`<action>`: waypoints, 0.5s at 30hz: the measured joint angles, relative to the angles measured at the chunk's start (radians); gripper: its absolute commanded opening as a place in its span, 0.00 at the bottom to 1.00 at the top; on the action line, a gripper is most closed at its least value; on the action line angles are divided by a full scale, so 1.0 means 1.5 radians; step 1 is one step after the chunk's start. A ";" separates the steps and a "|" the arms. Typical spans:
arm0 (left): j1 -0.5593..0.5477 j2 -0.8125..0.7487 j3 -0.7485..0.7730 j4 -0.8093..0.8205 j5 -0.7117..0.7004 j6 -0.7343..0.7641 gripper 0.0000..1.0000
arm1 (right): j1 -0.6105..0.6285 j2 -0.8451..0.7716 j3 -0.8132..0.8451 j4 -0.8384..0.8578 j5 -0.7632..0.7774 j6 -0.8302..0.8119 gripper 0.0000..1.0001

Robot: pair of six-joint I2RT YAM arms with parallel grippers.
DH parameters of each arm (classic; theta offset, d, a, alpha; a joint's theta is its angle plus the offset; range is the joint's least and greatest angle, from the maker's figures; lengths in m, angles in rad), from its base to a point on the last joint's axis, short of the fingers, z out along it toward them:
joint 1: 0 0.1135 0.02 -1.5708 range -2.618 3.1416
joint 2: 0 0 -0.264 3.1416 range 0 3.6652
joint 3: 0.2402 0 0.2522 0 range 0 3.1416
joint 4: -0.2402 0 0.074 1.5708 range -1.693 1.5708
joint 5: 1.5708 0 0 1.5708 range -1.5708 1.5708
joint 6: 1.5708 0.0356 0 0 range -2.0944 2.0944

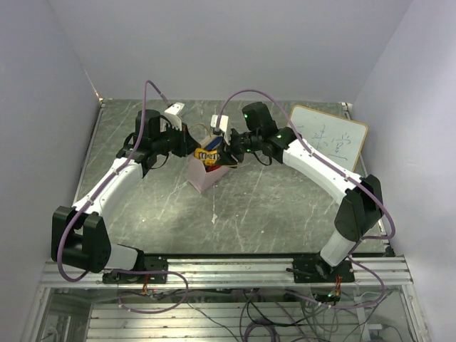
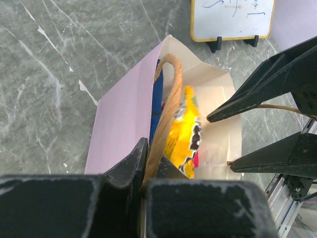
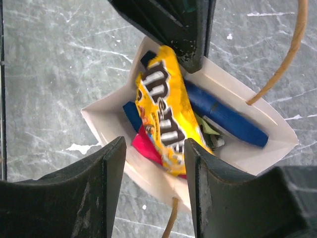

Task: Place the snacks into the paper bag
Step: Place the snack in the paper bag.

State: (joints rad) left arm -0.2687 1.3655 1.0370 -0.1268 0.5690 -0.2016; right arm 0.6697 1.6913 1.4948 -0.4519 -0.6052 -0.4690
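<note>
The pale pinkish paper bag [image 1: 205,175] stands mid-table with its mouth open. My left gripper [image 1: 187,147] is shut on one of its thin brown handles [image 2: 168,99], at the bag's left wall [image 2: 124,119]. My right gripper [image 1: 226,151] is open and empty just above the bag's mouth [image 3: 153,168]. The yellow M&M's packet [image 3: 163,114] lies on top inside the bag, its end sticking up [image 2: 185,131]. Under it show a dark blue packet [image 3: 223,116], a pink-red one [image 3: 146,146] and a light green one [image 3: 208,129]. The other snacks are hidden.
A white scribbled board [image 1: 328,139] on a stand sits at the back right, close behind my right arm. The bag's other handle [image 3: 287,54] sticks out by my right gripper. The grey marble table [image 1: 271,206] is walled at left, back and right.
</note>
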 measured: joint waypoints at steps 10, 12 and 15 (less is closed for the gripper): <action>0.002 0.000 0.000 0.001 0.000 0.003 0.07 | 0.000 -0.003 0.012 -0.047 -0.004 -0.055 0.57; 0.002 0.000 0.000 0.001 0.000 0.005 0.07 | 0.000 -0.004 0.021 -0.047 0.001 -0.052 0.55; 0.003 0.000 0.000 0.002 0.003 0.005 0.07 | 0.000 -0.004 0.038 -0.047 0.011 -0.040 0.52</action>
State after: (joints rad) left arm -0.2649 1.3655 1.0370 -0.1246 0.5735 -0.1936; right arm 0.6701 1.6855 1.5517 -0.5217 -0.5884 -0.5289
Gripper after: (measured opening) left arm 0.083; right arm 0.549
